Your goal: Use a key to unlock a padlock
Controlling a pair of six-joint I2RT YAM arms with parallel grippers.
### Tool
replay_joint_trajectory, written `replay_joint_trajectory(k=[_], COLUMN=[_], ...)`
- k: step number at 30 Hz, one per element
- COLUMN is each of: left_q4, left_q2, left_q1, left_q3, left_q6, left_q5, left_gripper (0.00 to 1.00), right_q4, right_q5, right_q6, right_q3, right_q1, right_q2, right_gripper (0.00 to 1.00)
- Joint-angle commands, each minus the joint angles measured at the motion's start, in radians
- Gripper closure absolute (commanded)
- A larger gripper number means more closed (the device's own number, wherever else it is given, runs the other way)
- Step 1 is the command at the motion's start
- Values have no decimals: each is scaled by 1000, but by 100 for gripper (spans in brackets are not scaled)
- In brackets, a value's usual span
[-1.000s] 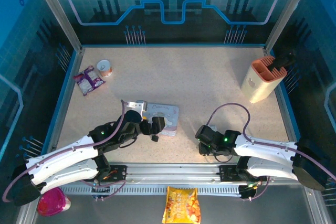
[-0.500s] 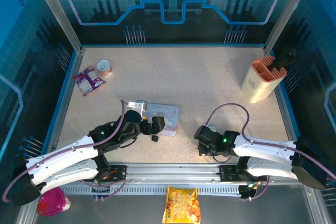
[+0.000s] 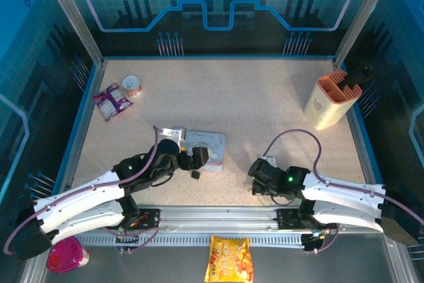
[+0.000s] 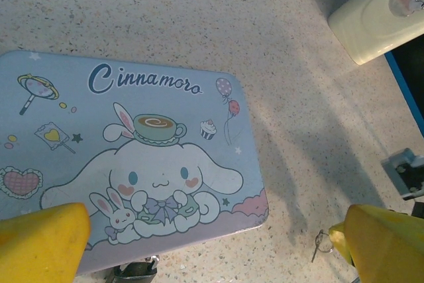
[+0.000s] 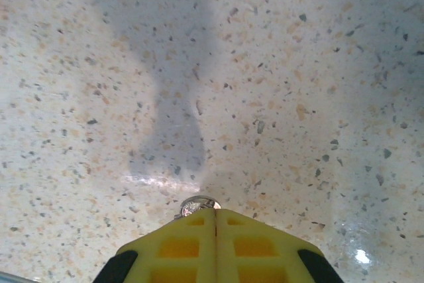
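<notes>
The dark padlock (image 3: 196, 175) lies on the table just in front of the cartoon tin, and its shackle peeks in at the bottom of the left wrist view (image 4: 132, 272). My left gripper (image 3: 199, 158) hovers over the tin's near edge, wide open with nothing between its yellow fingers (image 4: 46, 236). My right gripper (image 3: 255, 189) is low on the table to the right, its fingers (image 5: 179, 243) pressed together. The key's (image 5: 197, 205) round silvery head pokes out at the tips of my right gripper (image 5: 216, 211).
The pastel Cinnamoroll tin (image 4: 132, 124) lies flat mid-table (image 3: 211, 142). A thin key-like metal piece on a small ring (image 4: 321, 243) rests beside my left gripper's right finger. A cream and orange holder (image 3: 331, 101) stands far right. A snack packet (image 3: 112, 101) and a small cup (image 3: 133, 85) lie far left.
My right gripper's fingers have closed together on the table, over the key, and its arm has shifted slightly. The left arm has not moved.
</notes>
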Motion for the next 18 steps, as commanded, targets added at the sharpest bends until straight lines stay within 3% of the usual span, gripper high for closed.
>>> replay_joint_trajectory(k=[1,10,14,18], left_q4=[31,45,42,38], left_q2=[20,63,60,58], left_q1=[-8,-9,-9,-10], left_q3=[24,45,46,48], left_q6=[8,15,17,18], left_q5=[19,58,50,48], left_gripper=[1,1,1,1], right_q4=[-24,-29,-39,-39], right_q5=[47,44,30,27], right_q6=[27,21,17,14], right_q3=[-21,-20,-9,-5], right_q1=[13,9,9,8], right_q2=[-38,-16,26,35], right_gripper=[100,99,83,75])
